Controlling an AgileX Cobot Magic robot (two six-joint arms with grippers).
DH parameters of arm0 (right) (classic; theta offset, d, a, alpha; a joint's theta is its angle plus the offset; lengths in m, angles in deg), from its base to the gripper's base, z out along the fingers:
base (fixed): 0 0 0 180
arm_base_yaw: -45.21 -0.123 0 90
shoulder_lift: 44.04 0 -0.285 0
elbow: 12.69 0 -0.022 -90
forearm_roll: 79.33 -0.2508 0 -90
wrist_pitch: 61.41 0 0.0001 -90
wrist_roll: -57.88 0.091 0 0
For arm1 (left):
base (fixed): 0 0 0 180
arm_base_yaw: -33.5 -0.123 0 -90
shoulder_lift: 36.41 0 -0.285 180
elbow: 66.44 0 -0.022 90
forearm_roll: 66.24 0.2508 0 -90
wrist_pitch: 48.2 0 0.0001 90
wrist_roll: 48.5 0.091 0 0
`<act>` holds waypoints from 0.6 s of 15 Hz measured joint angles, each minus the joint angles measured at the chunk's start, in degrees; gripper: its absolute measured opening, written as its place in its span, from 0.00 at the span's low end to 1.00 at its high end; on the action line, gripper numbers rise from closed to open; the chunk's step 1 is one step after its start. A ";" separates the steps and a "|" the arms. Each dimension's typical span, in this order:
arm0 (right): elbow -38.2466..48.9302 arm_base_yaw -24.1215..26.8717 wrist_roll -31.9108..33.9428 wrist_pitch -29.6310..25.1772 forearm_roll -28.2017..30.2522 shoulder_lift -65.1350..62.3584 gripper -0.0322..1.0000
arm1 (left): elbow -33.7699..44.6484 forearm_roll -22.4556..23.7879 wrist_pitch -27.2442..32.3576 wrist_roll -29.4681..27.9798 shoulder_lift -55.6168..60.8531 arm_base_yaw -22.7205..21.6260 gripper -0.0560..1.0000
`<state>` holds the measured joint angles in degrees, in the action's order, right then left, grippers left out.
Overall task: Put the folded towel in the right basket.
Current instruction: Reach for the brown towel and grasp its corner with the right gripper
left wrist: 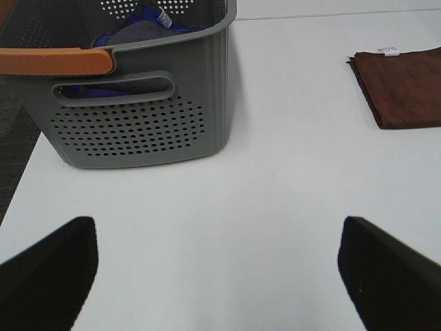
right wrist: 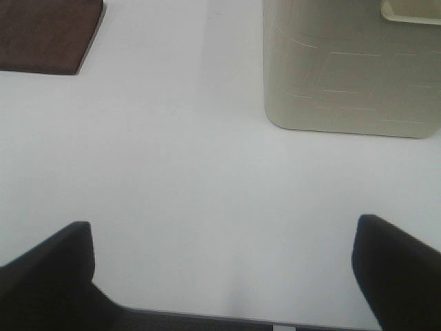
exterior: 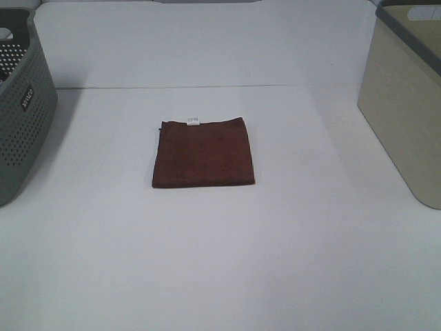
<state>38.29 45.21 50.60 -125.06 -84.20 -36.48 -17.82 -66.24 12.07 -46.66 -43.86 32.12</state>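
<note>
At table centre we see the folded brown towel; beige basket at 3 o'clock, grey perforated basket at 9 o'clock. Fingers of left gripper and right gripper stand spread apart.

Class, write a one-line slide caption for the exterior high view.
A folded brown towel on a white table, grey perforated basket left, beige basket right.

The high camera looks down and forward across the desk, with the folded towel mid-view, the grey basket cut off left of the towel and the beige basket right of it. The left wrist camera sits low, left of the towel, close to the grey basket. The right wrist camera sits low, right of the towel, near the beige basket. All three views share the towel, each wrist view catching only its edge.
</note>
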 joint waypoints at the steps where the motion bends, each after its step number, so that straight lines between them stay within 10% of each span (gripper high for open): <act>1: 0.00 0.00 0.00 0.00 0.00 0.00 0.98 | 0.00 0.00 0.00 0.00 0.00 0.00 0.89; 9: 0.00 0.00 0.00 0.00 0.00 0.00 0.98 | 0.00 0.00 0.00 0.00 0.00 0.00 0.89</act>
<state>38.29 45.21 50.60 -125.06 -84.20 -36.48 -17.82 -66.24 12.07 -46.66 -43.86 32.12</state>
